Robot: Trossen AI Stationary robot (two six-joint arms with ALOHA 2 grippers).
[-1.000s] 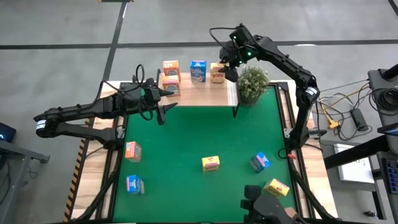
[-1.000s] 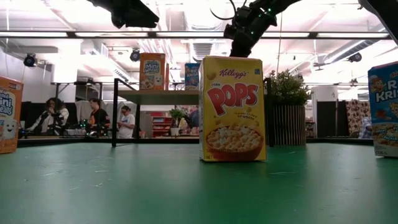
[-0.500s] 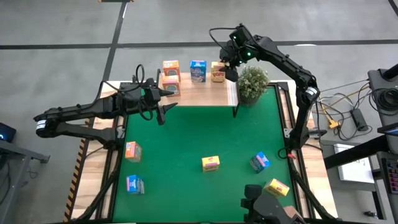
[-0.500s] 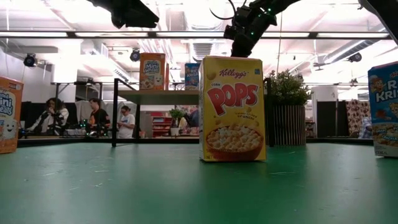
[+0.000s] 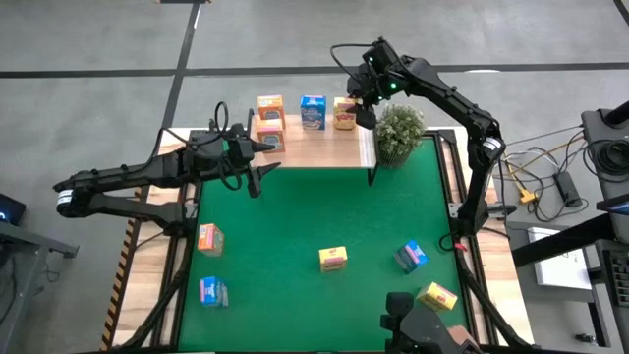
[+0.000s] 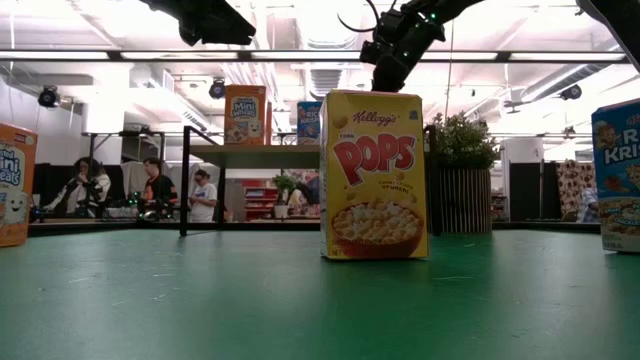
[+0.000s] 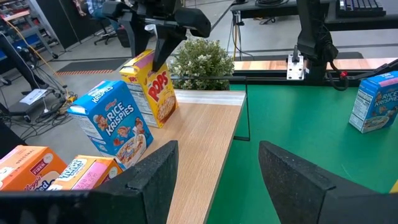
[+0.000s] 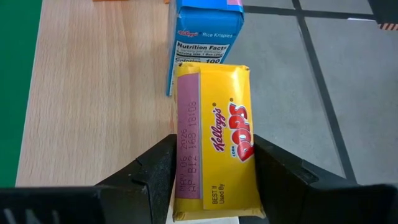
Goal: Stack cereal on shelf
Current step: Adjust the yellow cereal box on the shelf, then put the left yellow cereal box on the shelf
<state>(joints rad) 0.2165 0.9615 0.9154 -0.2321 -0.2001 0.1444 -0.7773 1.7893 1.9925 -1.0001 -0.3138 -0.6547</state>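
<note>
At the high view's upper middle, the right hand (image 5: 352, 101) clamps the yellow cereal box (image 5: 343, 115) standing on the shelf (image 5: 324, 146) to seat it beside the blue box (image 5: 313, 112); left hand (image 5: 257, 147) waits, fingers apart.

Plant (image 5: 399, 132) crowds shelf (image 5: 324, 146) end; mat (image 5: 314, 221) centre holds a yellow box
</note>
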